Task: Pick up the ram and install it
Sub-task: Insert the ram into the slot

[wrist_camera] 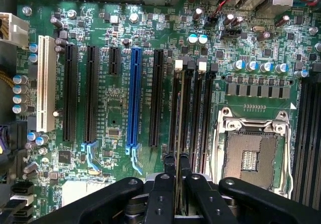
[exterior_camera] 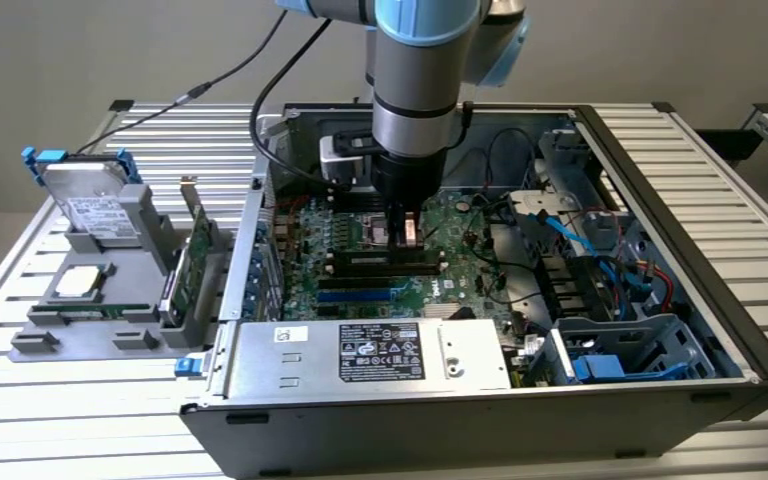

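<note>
Ram (wrist_camera: 179, 113) is clamped edge-on by the gripper (wrist_camera: 176, 159) over the memory slots (wrist_camera: 205, 118); seating appears in hand, square alignment being required.

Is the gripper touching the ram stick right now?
Touching. The wrist view shows the gripper closed on both sides of the ram, seen edge-on at the memory slots.

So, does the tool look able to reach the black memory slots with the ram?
Probably yes: the tool, shut on the ram, hangs directly over the memory slots, with no cable or card between them.
</note>
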Controlling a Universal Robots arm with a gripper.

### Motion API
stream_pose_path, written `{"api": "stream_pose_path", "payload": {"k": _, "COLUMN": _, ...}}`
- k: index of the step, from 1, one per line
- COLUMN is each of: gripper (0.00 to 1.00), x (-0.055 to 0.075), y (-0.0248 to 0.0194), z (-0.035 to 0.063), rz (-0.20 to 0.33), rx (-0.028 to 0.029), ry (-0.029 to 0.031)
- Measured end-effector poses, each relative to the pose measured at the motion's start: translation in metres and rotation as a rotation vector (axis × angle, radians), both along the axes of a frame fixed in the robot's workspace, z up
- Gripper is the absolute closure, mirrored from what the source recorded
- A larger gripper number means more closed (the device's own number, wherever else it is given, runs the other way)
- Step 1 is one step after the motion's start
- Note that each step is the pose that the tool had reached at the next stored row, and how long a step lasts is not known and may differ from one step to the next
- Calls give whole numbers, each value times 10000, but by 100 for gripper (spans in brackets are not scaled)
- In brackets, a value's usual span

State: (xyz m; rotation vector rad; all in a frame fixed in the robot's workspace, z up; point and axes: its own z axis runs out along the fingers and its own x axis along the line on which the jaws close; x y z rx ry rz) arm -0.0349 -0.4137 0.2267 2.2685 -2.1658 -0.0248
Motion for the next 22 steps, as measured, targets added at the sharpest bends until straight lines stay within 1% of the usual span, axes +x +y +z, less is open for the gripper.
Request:
{"api": "stream_pose_path", "payload": {"k": 10, "gripper": 87, "x": 0, "y": -11, "z": -20, "rz": 6, "rx": -4, "ry": 1}}
{"api": "stream_pose_path", "payload": {"k": 22, "gripper": 87, "x": 0, "y": -13, "z": -38, "rz": 6, "rx": -2, "ry": 2}}
